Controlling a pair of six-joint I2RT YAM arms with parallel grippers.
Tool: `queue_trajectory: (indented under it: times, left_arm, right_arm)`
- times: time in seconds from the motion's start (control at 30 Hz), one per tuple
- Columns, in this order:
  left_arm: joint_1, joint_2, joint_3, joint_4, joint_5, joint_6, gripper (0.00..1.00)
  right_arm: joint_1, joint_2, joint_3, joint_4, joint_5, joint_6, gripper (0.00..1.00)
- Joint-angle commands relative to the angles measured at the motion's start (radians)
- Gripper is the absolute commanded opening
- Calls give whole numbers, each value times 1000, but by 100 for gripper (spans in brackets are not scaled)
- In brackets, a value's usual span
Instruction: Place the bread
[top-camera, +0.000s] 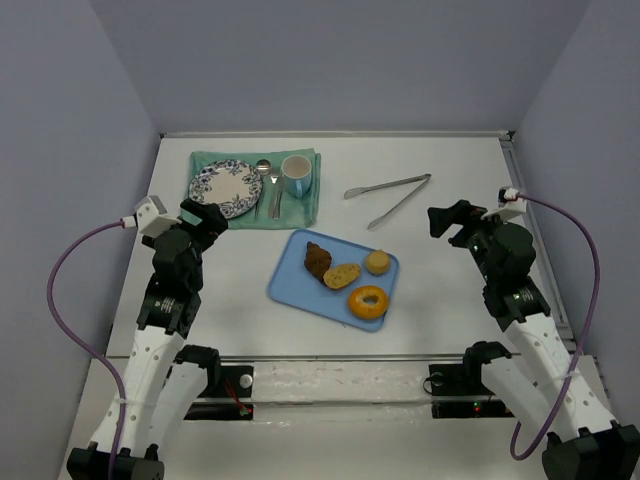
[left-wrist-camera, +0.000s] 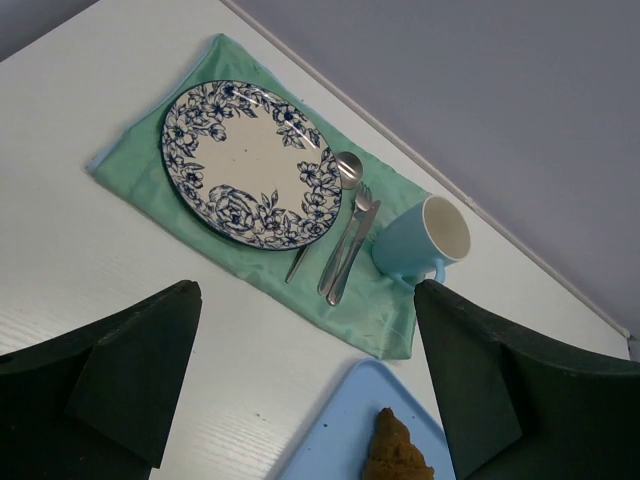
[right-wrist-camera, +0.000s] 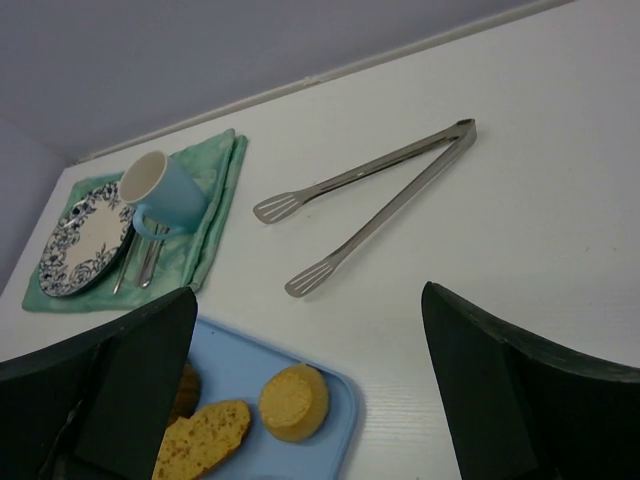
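Seen from above, the bread (top-camera: 377, 262) sat at the upper right of the blue tray (top-camera: 295, 275), centre frame. Left wrist view: the left gripper (left-wrist-camera: 305, 290) stood spread wide, empty. Right wrist view: the right gripper (right-wrist-camera: 310, 295) gaped likewise, bread at lower centre.

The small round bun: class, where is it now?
Top view: the bun sits on the blue tray, far right corner, right of the oval slice, beyond the bagel.

Floral plate (left-wrist-camera: 250, 165), spoon (left-wrist-camera: 348, 168), fork (left-wrist-camera: 362, 203), blue mug (left-wrist-camera: 425, 245) on green cloth (top-camera: 312, 210), steel tongs (right-wrist-camera: 362, 170), orange bagel (top-camera: 382, 303) on blue tray (top-camera: 295, 285)
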Motion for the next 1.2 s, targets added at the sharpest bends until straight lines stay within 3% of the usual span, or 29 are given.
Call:
queue_trajectory:
  times: [0.0, 0.27, 0.43, 0.47, 0.57, 0.7, 0.77, 0.8, 0.9, 1.0, 1.17]
  left_arm:
    - [-1, 2, -5, 26, -23, 6, 99]
    - [-1, 0, -12, 41, -14, 11, 99]
    - [-1, 3, -9, 41, -28, 18, 99]
    - [-1, 4, -8, 41, -29, 20, 99]
    - [-1, 5, -11, 40, -40, 25, 99]
    - [-1, 8, -8, 32, -65, 32, 99]
    - [-1, 14, -5, 26, -78, 32, 99]
    - [-1, 19, -5, 26, -86, 32, 99]
    - [-1, 39, 0, 27, -103, 34, 99]
    - [-1, 69, 12, 24, -124, 32, 99]
    - [-1, 118, 38, -13, -158, 29, 99]
  right_arm:
    - [-2, -18, -4, 58, -42, -32, 100]
    - [-2, 42, -19, 207, -142, -176, 100]
    - [-2, 293, 175, 196, -127, -467, 100]
    - [-2, 341, 288, 170, -123, -511, 100]
    - [-33, 523, 457, 12, -207, -711, 100]
    - [-100, 657, 569, -158, -503, -1203, 100]
    - [-154, 786, 735, -438, -645, -1362, 100]
    - [-168, 835, 793, -628, -663, -1533, 100]
    - [-200, 1029, 1069, -914, -656, -1787, 100]
    - [-200, 1217, 1233, -1105, -648, -1909, 100]
    - [-200, 1422, 1444, -1183, -631, -1966, 100]
